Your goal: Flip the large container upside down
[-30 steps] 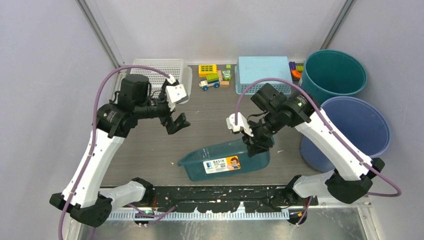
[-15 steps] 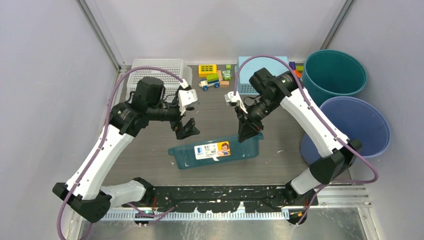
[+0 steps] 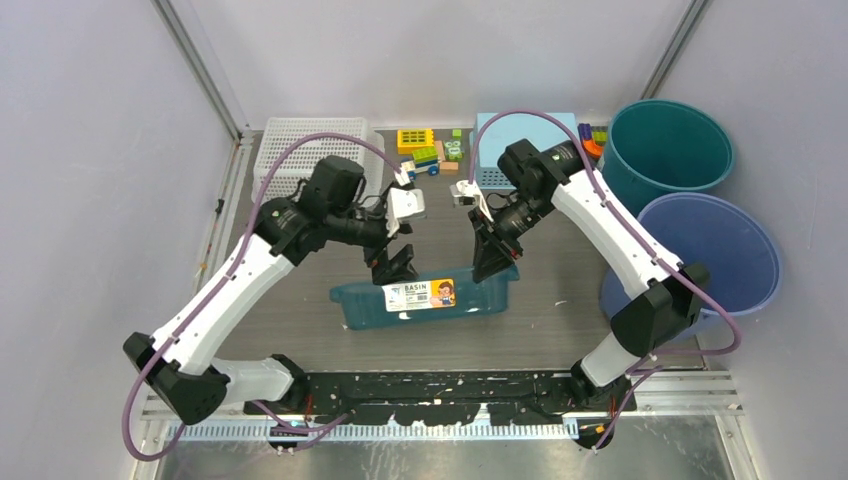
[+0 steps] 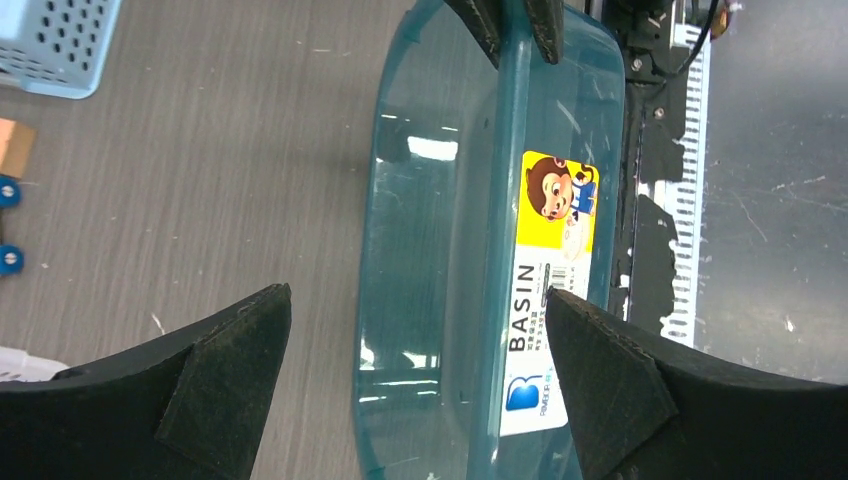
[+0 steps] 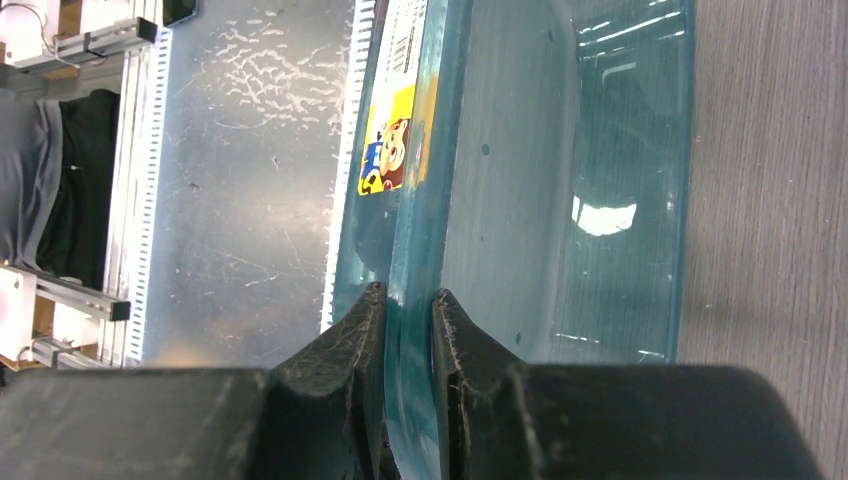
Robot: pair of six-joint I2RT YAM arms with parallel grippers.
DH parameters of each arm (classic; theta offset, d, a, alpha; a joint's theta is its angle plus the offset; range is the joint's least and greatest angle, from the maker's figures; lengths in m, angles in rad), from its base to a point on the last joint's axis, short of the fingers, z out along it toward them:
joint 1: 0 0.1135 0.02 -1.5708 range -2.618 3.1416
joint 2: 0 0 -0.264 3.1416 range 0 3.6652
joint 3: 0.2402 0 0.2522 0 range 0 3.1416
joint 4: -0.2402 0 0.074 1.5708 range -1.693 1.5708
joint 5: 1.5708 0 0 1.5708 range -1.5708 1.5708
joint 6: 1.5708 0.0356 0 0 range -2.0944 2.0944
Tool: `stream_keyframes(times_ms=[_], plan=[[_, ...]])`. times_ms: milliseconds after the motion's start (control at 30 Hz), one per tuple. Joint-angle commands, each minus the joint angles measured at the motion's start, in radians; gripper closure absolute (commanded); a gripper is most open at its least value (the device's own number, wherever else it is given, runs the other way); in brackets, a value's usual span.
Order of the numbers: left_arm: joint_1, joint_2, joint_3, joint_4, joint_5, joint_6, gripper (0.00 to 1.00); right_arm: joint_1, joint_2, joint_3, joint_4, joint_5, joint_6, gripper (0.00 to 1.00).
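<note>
1. Teal basin (image 3: 425, 300) is seen tipped up on the table (image 3: 300, 310), labelled wall turned to the camera.
2. Its rim is pinched near the right end by the right gripper (image 3: 493, 262).
3. Left gripper (image 3: 395, 268) is held spread wide at the far rim (contact not discernible).
4. White basket (image 3: 300, 140), toy blocks (image 3: 425, 152) and blue basket (image 3: 520, 140) are lined along the back.
5. Teal bucket (image 3: 668, 145) and blue bucket (image 3: 710, 250) are placed at right.
</note>
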Motion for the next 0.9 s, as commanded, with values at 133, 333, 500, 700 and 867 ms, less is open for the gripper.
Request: stream_keyframes(times_ms=[133, 333, 500, 700, 867], plan=[[-0.066, 0.049, 0.041, -0.011, -0.040, 0.051, 0.03, -0.021, 0.021, -0.020, -0.168, -0.062, -0.029, 0.99], [-0.086, 0.065, 0.023, 0.004, -0.064, 0.053, 0.08, -0.029, 0.022, -0.034, -0.168, -0.067, -0.044, 0.99], [-0.088, 0.071, -0.004, 0.019, -0.081, 0.054, 0.16, -0.032, 0.011, -0.044, -0.168, -0.071, -0.053, 0.99], [-0.088, 0.072, -0.014, 0.019, -0.095, 0.056, 0.29, -0.036, 0.009, -0.046, -0.168, -0.074, -0.055, 0.99], [-0.088, 0.072, -0.018, 0.011, -0.091, 0.061, 0.36, -0.037, 0.008, -0.048, -0.168, -0.074, -0.057, 0.99]])
